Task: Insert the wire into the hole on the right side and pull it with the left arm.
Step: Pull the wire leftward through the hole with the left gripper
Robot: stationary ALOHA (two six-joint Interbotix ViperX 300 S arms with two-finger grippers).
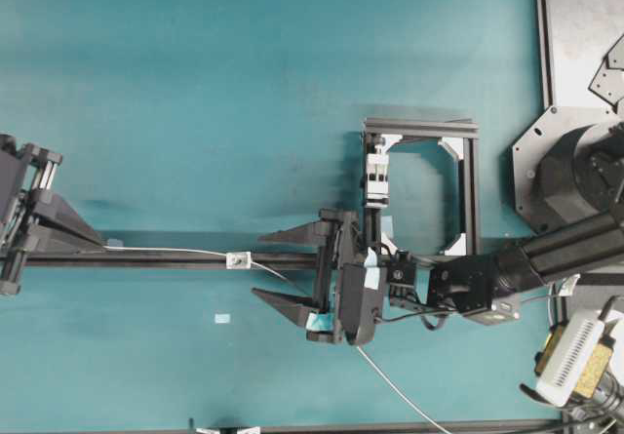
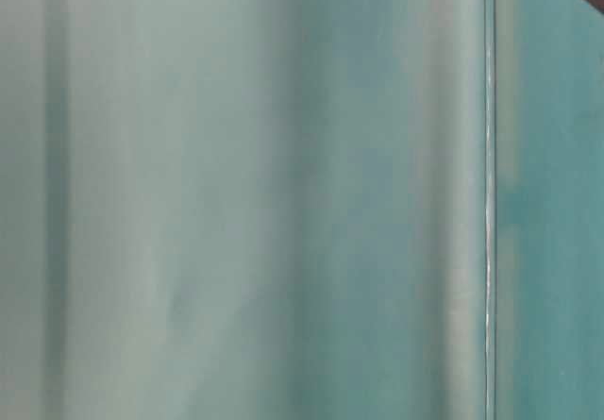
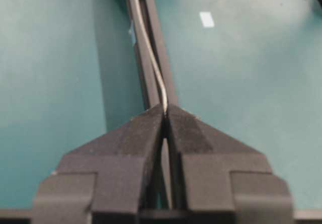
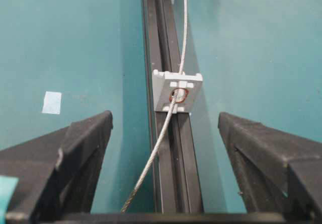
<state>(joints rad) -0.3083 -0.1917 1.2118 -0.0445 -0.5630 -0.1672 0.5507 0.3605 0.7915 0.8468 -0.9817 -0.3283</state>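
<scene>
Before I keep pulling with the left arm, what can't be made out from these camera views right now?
- Table-level view: one blurred teal surface; no wire, block or gripper shows.
- Overhead view: the left gripper is partly cut off by the left edge.
- Overhead view: the hole in the block is too small to see.
- Right wrist view: the wire runs off the bottom edge.
- Left wrist view: the wire's end is hidden between the shut fingers.

Left tool point(image 3: 165, 114) pinched closed; right tool point(image 4: 163, 128) spread wide.

No text, brand, number or sign could be read in any view. The small pale tape patch point(image 4: 52, 102) left of the right gripper point(image 4: 166, 133) was blank.
</scene>
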